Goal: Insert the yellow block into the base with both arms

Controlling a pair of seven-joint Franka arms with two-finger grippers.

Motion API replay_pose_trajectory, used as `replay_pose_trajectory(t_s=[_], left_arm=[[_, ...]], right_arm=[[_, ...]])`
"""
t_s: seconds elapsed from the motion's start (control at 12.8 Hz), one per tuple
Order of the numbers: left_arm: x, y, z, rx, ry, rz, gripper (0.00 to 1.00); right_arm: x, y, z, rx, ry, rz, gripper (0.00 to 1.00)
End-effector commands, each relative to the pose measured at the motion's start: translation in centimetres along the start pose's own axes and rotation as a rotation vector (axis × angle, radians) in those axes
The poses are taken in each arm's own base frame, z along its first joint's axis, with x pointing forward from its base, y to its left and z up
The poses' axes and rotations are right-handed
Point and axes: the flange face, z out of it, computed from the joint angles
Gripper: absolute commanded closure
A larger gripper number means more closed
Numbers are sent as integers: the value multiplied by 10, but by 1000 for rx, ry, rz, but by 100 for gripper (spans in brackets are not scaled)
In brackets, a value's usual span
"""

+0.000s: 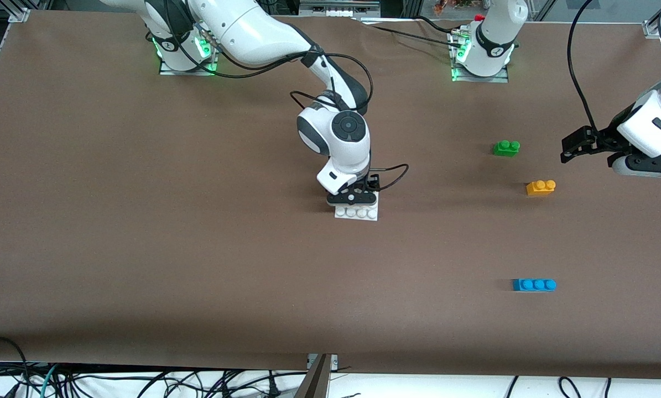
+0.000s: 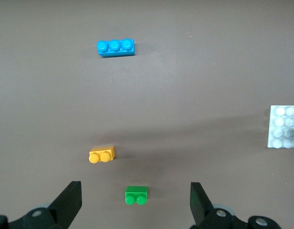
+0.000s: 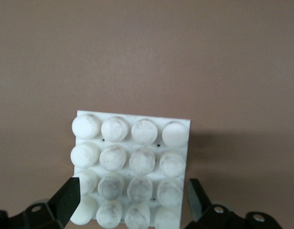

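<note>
Right wrist view: base btwn spread right fingers, untouched.

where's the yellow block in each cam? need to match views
Front view: yellow block lies on the table toward the left arm's end, between the green brick and the blue brick.
Left wrist view: yellow block sits between the same two bricks, ahead of the open left end effector.
Right wrist view: not in it.
Shared landmark: the base, seen in all three views.
</note>
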Motion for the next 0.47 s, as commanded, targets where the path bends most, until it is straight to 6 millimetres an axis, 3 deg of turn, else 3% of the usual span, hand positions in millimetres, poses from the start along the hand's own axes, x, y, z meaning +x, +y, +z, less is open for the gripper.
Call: replay_pose_trajectory(t_s=[0.0,0.16,0.39], left_arm=[[2,-1,-6,2,-5,5,0],[2,0,-5,8,-10,7,0],[6,-10,8,14,-33,-4,0]], right_arm=[[38,39,-73,-5,-20,-58,0],[77,93,-124,-23,-21,-105,0],[135,205,-176,-49,-48,-186,0]])
